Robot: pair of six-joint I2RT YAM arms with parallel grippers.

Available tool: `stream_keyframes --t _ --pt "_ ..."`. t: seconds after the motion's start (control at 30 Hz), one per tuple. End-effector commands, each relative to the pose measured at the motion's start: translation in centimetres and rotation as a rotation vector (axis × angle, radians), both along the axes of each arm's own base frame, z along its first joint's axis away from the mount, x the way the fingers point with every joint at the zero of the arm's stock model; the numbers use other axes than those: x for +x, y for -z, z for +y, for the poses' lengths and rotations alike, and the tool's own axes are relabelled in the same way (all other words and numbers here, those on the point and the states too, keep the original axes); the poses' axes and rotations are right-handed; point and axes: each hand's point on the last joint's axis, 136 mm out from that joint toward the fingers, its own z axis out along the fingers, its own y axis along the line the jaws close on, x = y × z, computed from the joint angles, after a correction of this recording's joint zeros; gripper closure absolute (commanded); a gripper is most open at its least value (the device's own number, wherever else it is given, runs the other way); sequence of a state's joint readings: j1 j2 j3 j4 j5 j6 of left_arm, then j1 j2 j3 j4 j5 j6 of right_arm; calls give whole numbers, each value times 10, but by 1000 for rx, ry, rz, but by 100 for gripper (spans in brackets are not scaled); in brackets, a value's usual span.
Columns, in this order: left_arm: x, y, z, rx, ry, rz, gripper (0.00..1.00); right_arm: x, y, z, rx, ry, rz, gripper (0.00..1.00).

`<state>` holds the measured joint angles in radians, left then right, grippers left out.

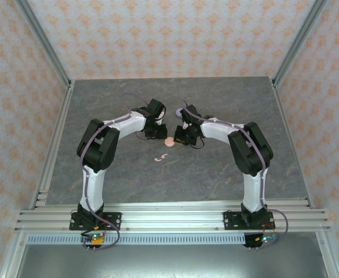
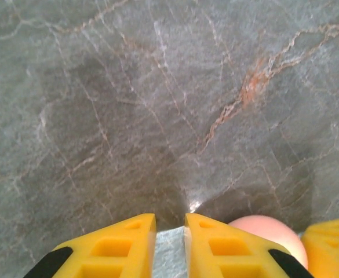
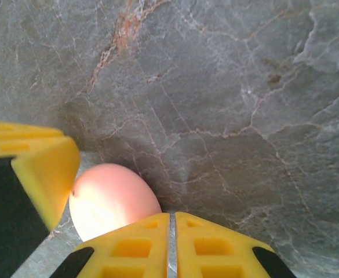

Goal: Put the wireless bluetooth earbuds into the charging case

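Earbuds [image 1: 161, 157]: two pale pink ones lie loose on the grey marbled table [image 1: 227, 174], close together and a little nearer the arm bases than the charging case [image 1: 168, 141]. The case is round and pale pink, and sits on the table between the left end effector [image 2: 170, 223] and the right end effector [image 3: 170, 219]. Left end effector is closed, its yellow fingers nearly together with nothing between them; the case is just beside its right finger. Right end effector is closed and empty, fingers pressed together. The case sits right at its left finger, but I cannot tell whether they touch. Both point down at the table.
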<state>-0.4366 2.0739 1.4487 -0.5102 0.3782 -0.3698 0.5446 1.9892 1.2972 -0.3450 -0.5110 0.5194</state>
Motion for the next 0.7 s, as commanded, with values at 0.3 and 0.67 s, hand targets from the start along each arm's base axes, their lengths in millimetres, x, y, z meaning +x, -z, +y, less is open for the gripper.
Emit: stream_keyframes --t 0.3,0.67 --pt "-28 -13 2 -12 -2 35 78 4 7 -9 -105 -25 0 88" --pt "-35 -15 1 -23 3 38 76 7 6 -9 -126 -44 -3 87"
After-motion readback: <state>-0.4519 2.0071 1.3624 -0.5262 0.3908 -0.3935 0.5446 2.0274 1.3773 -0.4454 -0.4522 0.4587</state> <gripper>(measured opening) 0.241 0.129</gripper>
